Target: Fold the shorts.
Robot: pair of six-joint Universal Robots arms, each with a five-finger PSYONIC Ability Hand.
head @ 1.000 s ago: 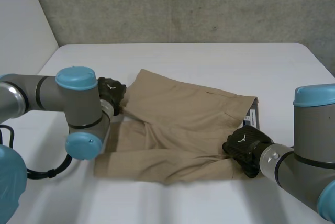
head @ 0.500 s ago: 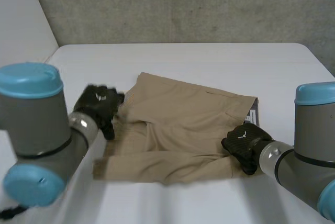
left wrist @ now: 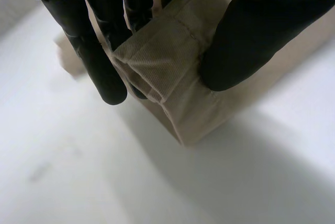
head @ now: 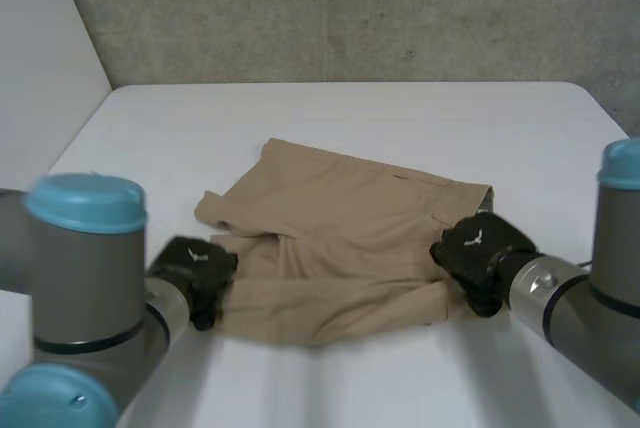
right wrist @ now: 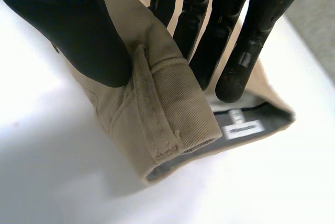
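Carrying surface: white table (head: 350, 118), seen from the head view, with one garment lying on its middle.
Backdrop: grey concrete wall (head: 350, 8) behind the table's far edge.
Shorts: tan shorts (head: 340, 218) lie mostly flat on the table. The waist end is toward the robot's right and the leg end toward its left. A far-left flap is bunched and turned over, and the near edge is slightly rumpled.
Left arm: the left arm (head: 90, 278) reaches in from the near left, its light-blue cap close to the camera.
Right arm: the right arm (head: 600, 298) reaches in from the near right.
Left hand: the left hand (head: 193, 270) is at the near-left corner of the shorts. Its wrist view shows the fingers on one side of a folded leg hem (left wrist: 157, 72) and the thumb on the other, clamping the cloth between them just above the table.
Right hand: the right hand (head: 475, 248) is at the near-right corner. Its wrist view shows the thumb pressed on the outer face of the waistband (right wrist: 178, 124) with the fingers behind it, so the cloth is pinched.
Belt loop: a tan belt loop (right wrist: 152, 109) runs across the waistband just past the thumb.
Label: a small white label (right wrist: 242, 129) sits on the grey inner lining, near the fingertips.
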